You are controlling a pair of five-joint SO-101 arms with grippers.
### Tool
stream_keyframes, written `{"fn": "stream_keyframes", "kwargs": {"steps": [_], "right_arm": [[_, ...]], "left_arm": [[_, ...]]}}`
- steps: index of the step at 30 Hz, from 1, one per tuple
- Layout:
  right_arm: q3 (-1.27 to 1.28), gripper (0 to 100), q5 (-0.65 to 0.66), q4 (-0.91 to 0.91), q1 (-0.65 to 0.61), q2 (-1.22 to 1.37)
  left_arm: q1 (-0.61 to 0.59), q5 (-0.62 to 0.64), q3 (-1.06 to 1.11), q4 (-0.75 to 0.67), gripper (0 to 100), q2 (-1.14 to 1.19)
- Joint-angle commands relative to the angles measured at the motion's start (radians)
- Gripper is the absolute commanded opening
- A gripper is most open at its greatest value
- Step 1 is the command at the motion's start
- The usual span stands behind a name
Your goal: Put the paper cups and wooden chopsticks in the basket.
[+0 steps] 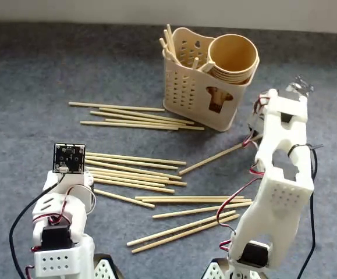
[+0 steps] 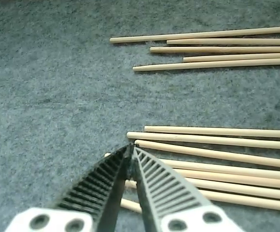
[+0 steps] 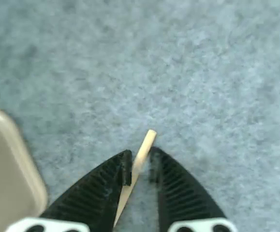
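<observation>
Your right tool sits low over the grey surface. Its jaws are narrowly parted with the tip of one chopstick between them, straddled but not visibly clamped. That stick lies flat, its long axis running from the tool back toward the middle of the surface. The basket stands just beside this arm, so the right arm is the nearer one. It already holds stacked paper cups and a few upright chopsticks. Your left tool is closed and empty, above the ends of a loose row of sticks.
</observation>
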Motion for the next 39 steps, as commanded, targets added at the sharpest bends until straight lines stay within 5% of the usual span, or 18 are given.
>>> {"fn": "stream_keyframes", "kwargs": {"steps": [1,12,21,39], "right_arm": [[-0.074,0.6,-0.003,0.133,-0.005,0.010],[-0.367,0.5,-0.002,0.492,0.022,0.007],[-0.541,0.5,0.083,0.549,0.082,-0.007],[-0.127,0.5,0.216,0.544,-0.099,-0.739]], "left_arm": [[-0.010,-0.064,0.010,0.000,1,-0.004],[-0.010,-0.080,0.010,0.000,1,-0.004],[-0.010,-0.081,0.010,0.000,1,-0.004],[-0.010,-0.083,0.012,0.000,1,-0.004]]}}
